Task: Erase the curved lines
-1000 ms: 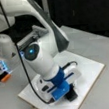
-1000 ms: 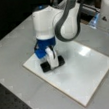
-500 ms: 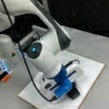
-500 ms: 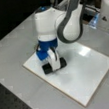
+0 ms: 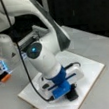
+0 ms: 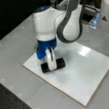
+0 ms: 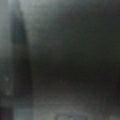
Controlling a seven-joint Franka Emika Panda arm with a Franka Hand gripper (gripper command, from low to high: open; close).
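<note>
A white rectangular board (image 5: 93, 66) (image 6: 81, 75) lies flat on the grey table in both front views. A black eraser block (image 6: 59, 63) (image 5: 72, 95) rests on the board near its edge. My gripper (image 6: 51, 67) (image 5: 67, 92) stands slightly tilted over it, shut on the eraser, one white finger crossing its front. The blue wrist piece (image 5: 60, 81) sits just above. The curve lines are hidden; the bare board surface shows no pen marks. The wrist view is only a dark blur.
A black cable (image 5: 25, 71) loops from the arm down to the wrist. A blue-lit device with an orange part (image 5: 3, 71) sits at a front view's left. A dark perforated surface (image 6: 11, 105) lies off the table at a front view's bottom left.
The gripper and eraser have stayed in nearly the same place on the board.
</note>
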